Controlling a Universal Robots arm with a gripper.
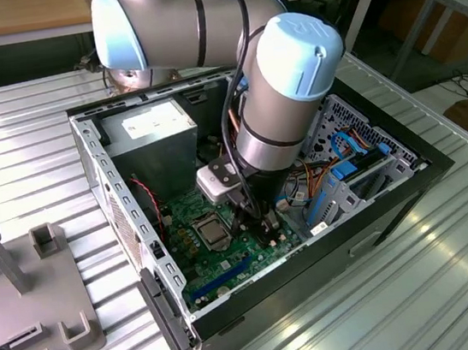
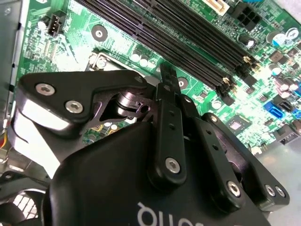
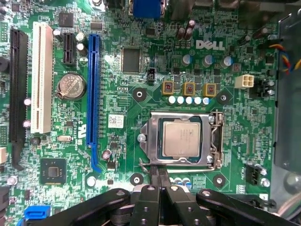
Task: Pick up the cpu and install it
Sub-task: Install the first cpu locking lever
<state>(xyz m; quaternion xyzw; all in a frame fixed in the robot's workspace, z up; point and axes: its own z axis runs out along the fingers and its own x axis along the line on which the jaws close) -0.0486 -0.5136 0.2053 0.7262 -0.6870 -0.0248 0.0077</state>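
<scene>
The cpu (image 3: 182,138), a flat silver-grey square, lies flat in the socket on the green motherboard (image 3: 117,89), with the metal socket frame (image 3: 151,136) around it. It also shows as a small grey square, the cpu (image 1: 210,227), inside the open computer case. My gripper (image 3: 158,173) is just beside the socket's edge, above the board, with its two thin black fingers pressed together and nothing between them. In the second wrist view the gripper (image 2: 167,71) is seen from behind, hanging over the board near the memory slots (image 2: 188,37).
The open computer case (image 1: 95,172) rests on a ribbed metal table. Inside it are a power supply (image 1: 153,134), drive bays with blue cables (image 1: 346,173), and expansion slots (image 3: 92,84). A grey fixture (image 1: 25,289) stands at the exterior view's left.
</scene>
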